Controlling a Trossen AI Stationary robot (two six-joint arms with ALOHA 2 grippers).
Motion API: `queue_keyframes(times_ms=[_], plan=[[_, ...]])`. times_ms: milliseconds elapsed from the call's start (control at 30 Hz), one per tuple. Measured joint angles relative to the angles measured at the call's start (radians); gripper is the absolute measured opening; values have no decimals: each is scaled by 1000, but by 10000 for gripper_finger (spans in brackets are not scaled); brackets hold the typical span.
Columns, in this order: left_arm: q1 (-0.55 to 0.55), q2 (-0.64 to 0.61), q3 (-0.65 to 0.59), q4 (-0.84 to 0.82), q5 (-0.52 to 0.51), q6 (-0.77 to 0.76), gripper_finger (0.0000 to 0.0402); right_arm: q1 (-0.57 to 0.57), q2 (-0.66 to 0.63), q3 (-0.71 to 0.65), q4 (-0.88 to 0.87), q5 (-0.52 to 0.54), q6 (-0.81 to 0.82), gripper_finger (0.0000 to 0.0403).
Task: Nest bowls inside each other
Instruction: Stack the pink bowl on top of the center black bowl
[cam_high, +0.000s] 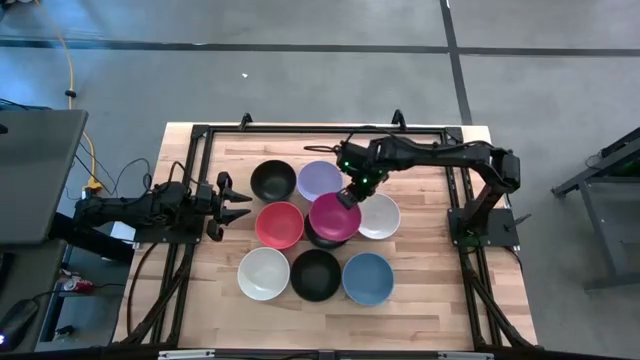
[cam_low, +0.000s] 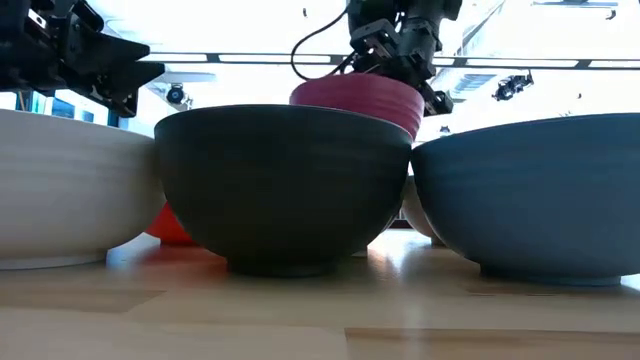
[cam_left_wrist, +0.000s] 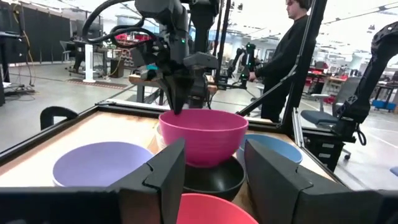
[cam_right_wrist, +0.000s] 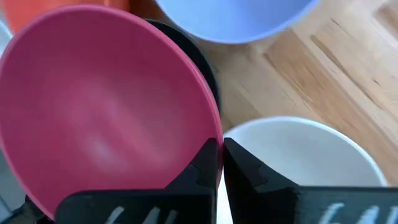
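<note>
From above, you see your right gripper (cam_high: 349, 196) pinching the rim of the magenta bowl (cam_high: 334, 215), which sits over a black bowl (cam_high: 318, 238) in the middle of the table (cam_high: 420, 290). Your left gripper (cam_high: 233, 201) waits at the table's left side, jaws spread and empty. The low view adds little: the magenta bowl rises behind a nearer black bowl (cam_low: 285, 185). Your left wrist view shows it held above the black bowl. Your right wrist view shows the jaws closed on its rim.

Right arm stretched over table centre, right hand (cam_high: 348, 196) pinched shut on a rim. Left hand (cam_high: 232, 200) waits at left edge, fingers spread.
</note>
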Motion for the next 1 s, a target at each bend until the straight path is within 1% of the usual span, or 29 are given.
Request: queue_keyframes(times_ms=[200,633,1000], plan=[[0,0,0,0,0,-11,152,21,1,-38,98,0,15,0],[0,0,0,1,0,-11,152,54,111,-40,100,-2,27,0],[0,0,0,0,0,-10,152,55,104,-32,127,15,26,0]])
